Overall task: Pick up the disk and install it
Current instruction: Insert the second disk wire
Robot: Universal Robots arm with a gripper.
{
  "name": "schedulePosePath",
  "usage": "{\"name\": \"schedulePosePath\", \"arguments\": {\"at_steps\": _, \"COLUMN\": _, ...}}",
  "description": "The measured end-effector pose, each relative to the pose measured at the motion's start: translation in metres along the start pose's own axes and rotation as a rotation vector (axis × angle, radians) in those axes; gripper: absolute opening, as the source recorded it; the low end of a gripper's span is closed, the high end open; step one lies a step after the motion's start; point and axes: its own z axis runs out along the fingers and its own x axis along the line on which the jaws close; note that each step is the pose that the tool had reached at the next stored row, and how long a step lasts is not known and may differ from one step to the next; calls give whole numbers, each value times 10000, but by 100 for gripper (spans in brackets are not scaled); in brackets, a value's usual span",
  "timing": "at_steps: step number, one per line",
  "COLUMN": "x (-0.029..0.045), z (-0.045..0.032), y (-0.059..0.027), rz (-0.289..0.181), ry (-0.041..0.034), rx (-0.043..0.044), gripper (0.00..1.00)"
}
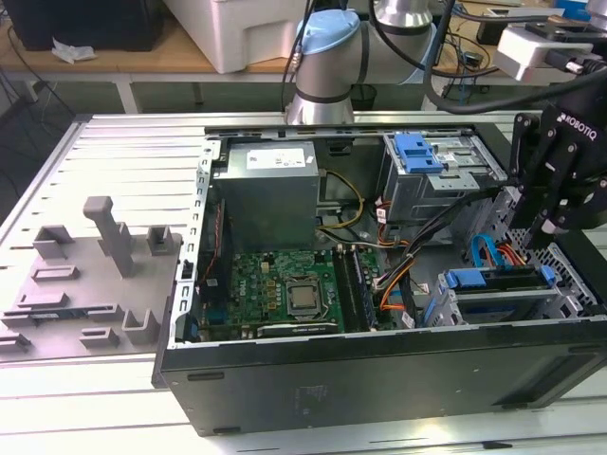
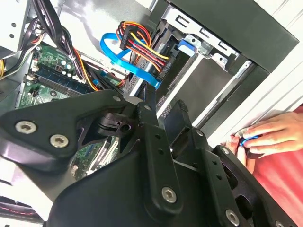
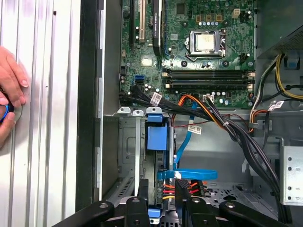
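The disk (image 1: pixel 498 301) lies in the drive bay at the near right corner of the open computer case (image 1: pixel 379 379), its blue carrier frame along the top edge. In the first wrist view the disk (image 3: pixel 156 137) is seen edge-on, standing in the metal bay, with a blue end piece between my fingers. My black gripper (image 1: pixel 542 232) hangs over the disk's right end. In both wrist views the gripper (image 3: pixel 162 185) (image 2: pixel 165 105) has one finger on each side of the disk's thin edge, not yet shut on it.
A blue data cable (image 3: pixel 187 174) and orange-red power wires (image 2: pixel 142 45) cross just past the fingers. A person's hand (image 3: pixel 9 90) (image 2: pixel 267 135) rests on the table beside the case, holding something small and blue. The grey power-supply box (image 1: pixel 268 190), motherboard (image 1: pixel 285 289) and grey fixture (image 1: pixel 95 275) lie toward the exterior view's left.
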Motion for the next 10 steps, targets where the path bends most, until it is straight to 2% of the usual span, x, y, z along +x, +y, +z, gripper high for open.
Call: {"name": "schedulePosePath", "arguments": {"at_steps": 10, "x": 1, "z": -3, "y": 0, "rz": 0, "ry": 1, "rx": 0, "gripper": 36}}
